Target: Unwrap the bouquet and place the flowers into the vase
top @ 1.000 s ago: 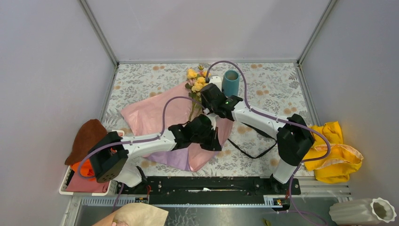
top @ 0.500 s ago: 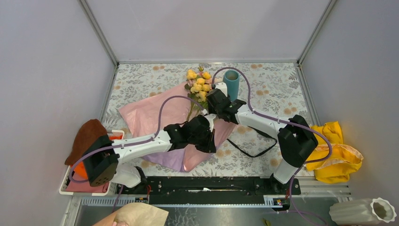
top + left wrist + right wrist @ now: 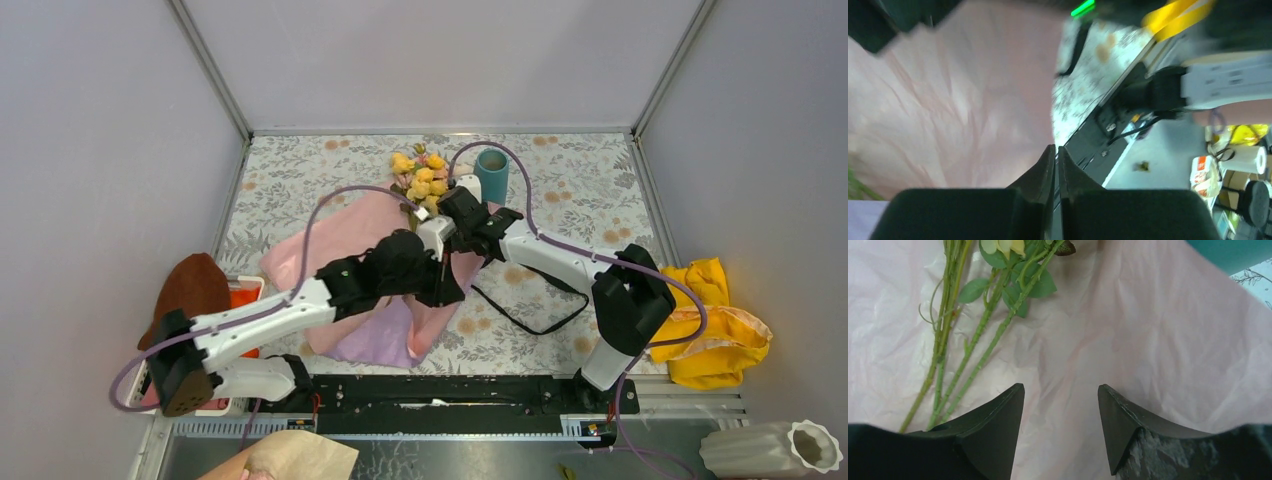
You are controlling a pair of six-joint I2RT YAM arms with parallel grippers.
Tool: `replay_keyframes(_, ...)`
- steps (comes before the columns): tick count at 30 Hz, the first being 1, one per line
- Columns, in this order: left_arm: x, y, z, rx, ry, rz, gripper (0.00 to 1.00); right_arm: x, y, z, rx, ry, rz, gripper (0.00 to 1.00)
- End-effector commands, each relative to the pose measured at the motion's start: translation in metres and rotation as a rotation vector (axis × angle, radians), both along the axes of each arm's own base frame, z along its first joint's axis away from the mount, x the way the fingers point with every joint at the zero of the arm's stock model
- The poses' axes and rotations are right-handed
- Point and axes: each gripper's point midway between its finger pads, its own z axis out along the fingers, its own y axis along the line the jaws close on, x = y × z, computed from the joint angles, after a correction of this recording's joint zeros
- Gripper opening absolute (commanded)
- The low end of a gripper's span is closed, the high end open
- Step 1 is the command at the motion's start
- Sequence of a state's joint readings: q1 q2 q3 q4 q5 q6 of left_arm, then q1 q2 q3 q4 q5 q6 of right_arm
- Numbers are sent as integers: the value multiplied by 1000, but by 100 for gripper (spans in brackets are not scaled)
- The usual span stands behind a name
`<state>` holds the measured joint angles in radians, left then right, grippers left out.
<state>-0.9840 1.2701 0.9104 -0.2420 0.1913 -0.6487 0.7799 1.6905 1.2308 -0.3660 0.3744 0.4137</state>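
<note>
Both arms reach to frame centre: left claw (image 3: 1055, 148) pinched closed, right claw (image 3: 1060, 390) spread apart over pink paper (image 3: 1128, 325). One bunch of flowers (image 3: 420, 178) lies upper centre on the paper, one vase (image 3: 491, 172) just right.

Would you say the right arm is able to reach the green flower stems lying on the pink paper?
Probably yes: the open right end effector hovers over the crinkled pink paper, and the green flower stems lie uncovered just beside it.
</note>
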Motion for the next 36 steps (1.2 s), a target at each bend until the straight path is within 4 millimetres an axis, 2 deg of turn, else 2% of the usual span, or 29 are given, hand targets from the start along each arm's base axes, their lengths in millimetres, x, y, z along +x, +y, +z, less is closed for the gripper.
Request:
replay_keyframes(1, 25, 11, 105, -178, -267, 94, 15, -8, 0, -5, -3, 21, 11, 64)
replay_keyframes(3, 36, 31, 116, -163, -317, 194, 25, -14, -4, -8, 2, 28, 5, 64)
replay_keyframes(6, 53, 57, 113, -110, -348, 321, 38, -21, -15, -13, -17, 37, -7, 64)
replay_keyframes(9, 66, 69, 91, -55, -317, 376, 41, -28, -26, -13, -35, 33, -20, 64)
replay_keyframes(12, 72, 69, 56, -13, -244, 387, 41, -33, -36, -8, -43, 22, -30, 64)
replay_keyframes(18, 76, 68, -9, 98, -134, 392, 36, -38, -52, 5, -67, -12, -58, 64)
replay_keyframes(27, 72, 86, -70, 249, -54, 403, 30, -37, -42, 13, -16, -19, -38, 64)
replay_keyframes(33, 35, 86, -119, 312, 113, 281, 10, -31, -36, 23, -9, -34, -23, 64)
replay_keyframes(36, 18, 96, -139, 354, 178, 260, 5, -27, -32, 30, 2, -50, -13, 64)
